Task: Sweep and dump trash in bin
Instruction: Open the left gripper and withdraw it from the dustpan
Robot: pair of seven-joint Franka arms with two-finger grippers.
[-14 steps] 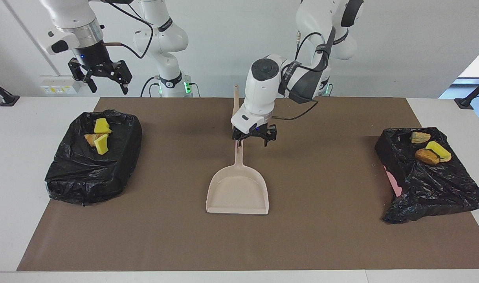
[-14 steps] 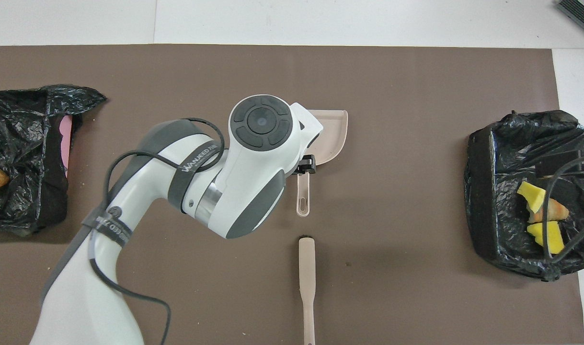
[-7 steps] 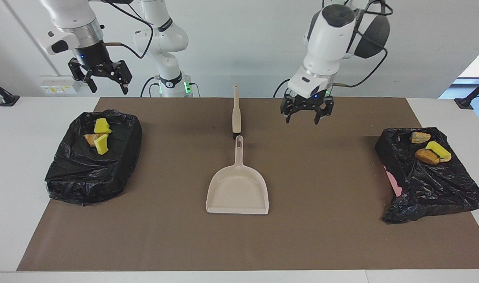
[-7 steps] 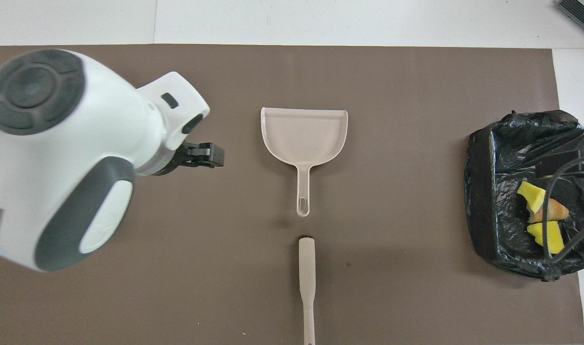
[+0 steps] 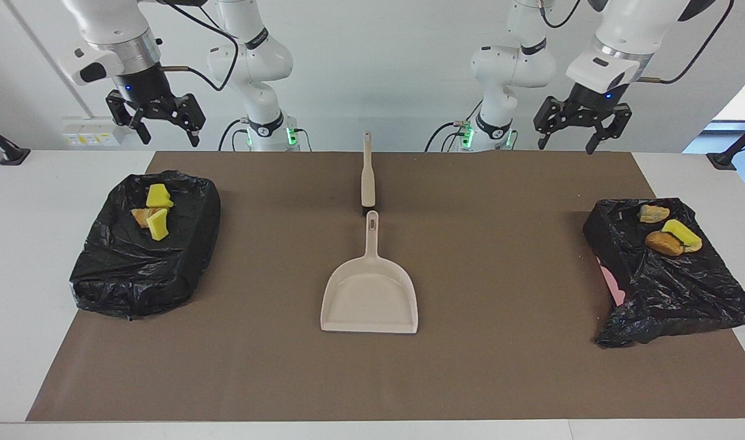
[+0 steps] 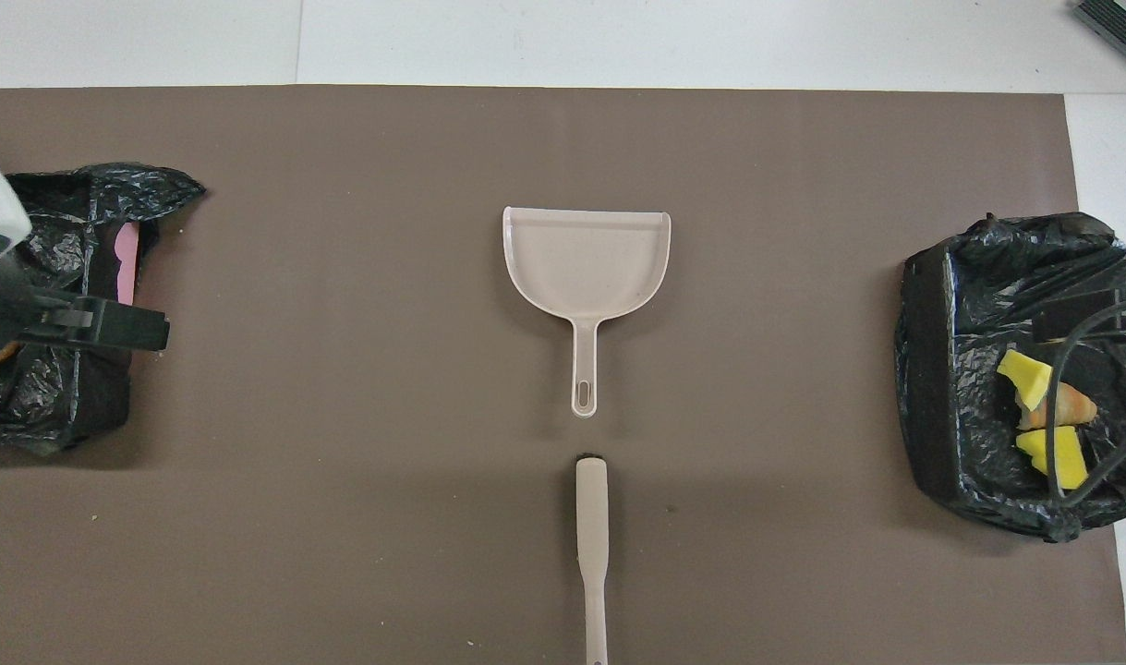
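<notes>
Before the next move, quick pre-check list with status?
1. Left gripper raised near the robots' edge at its own end of the table, open, holding nothing: ok.
2. Right gripper raised at its own end, open, holding nothing: ok.
3. Dustpan flat mid-mat, nothing in it: ok.
4. Brush lying in line with the dustpan handle, nearer the robots, apart from it: ok.
5. Trash in both bag-lined bins, no pieces seen on the mat: ok.

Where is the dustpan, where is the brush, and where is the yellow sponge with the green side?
dustpan [image 5: 370,299], facing view, middle of its tray.
brush [image 5: 367,180], facing view, its handle.
yellow-and-green sponge [image 5: 681,232], facing view, its yellow top.
</notes>
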